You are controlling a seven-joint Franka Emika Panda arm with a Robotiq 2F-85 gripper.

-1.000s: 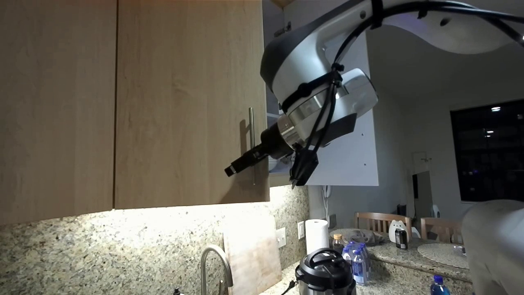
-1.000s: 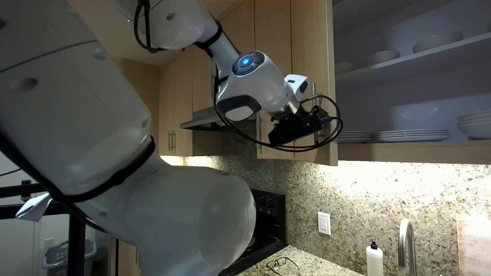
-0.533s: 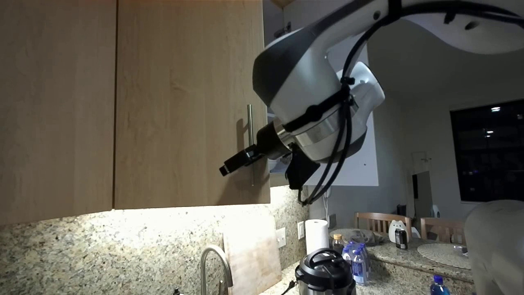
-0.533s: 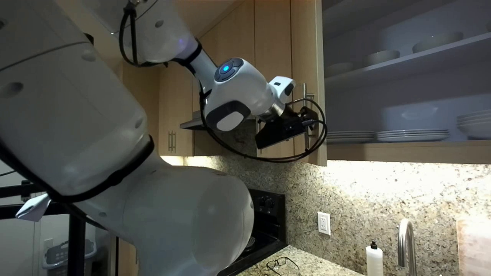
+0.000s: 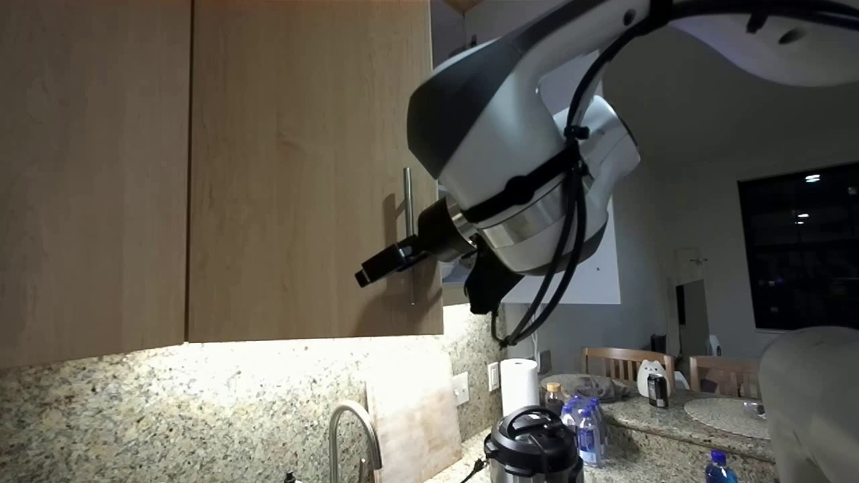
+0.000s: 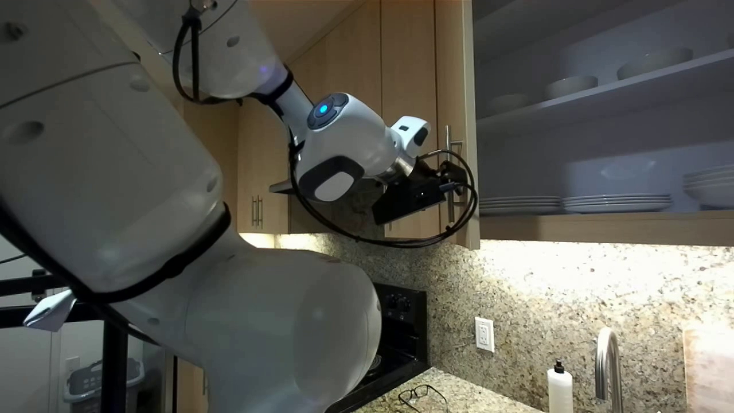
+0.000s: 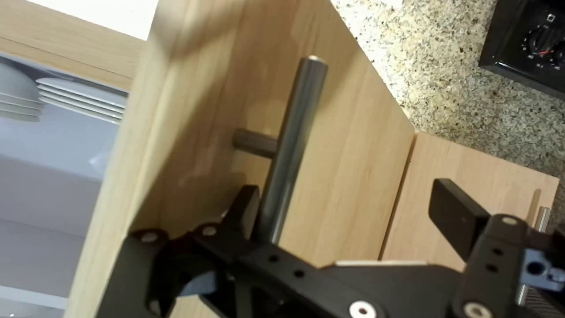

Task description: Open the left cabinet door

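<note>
The left cabinet door (image 5: pixel 295 168) is a light-brown wood-grain panel with a slim silver bar handle (image 5: pixel 408 201). The door (image 6: pixel 450 74) stands partly open, its free edge away from the cabinet. In the wrist view the door (image 7: pixel 348 163) has its handle (image 7: pixel 289 145) running diagonally. My gripper (image 7: pixel 346 198) is open with fingers wide apart. One finger is beside the handle, on the side of the door's free edge, touching or nearly so. The other finger is far off on the handle's other side. In an exterior view the gripper (image 5: pixel 376 265) is in front of the handle's lower part.
A matching handleless panel (image 5: pixel 94 168) adjoins the door. A pale door panel (image 5: pixel 564 285) stands open behind the arm. Cabinet shelves hold plates (image 6: pixel 616 203) and bowls (image 6: pixel 570 86). Below are a faucet (image 5: pixel 352 416), a black-lidded cooker (image 5: pixel 533 436) and the stove (image 6: pixel 401 310).
The door's free edge and handle have moved left in one exterior view, so the door has swung further open. My gripper and arm have moved with it, and the wrist has tilted.
</note>
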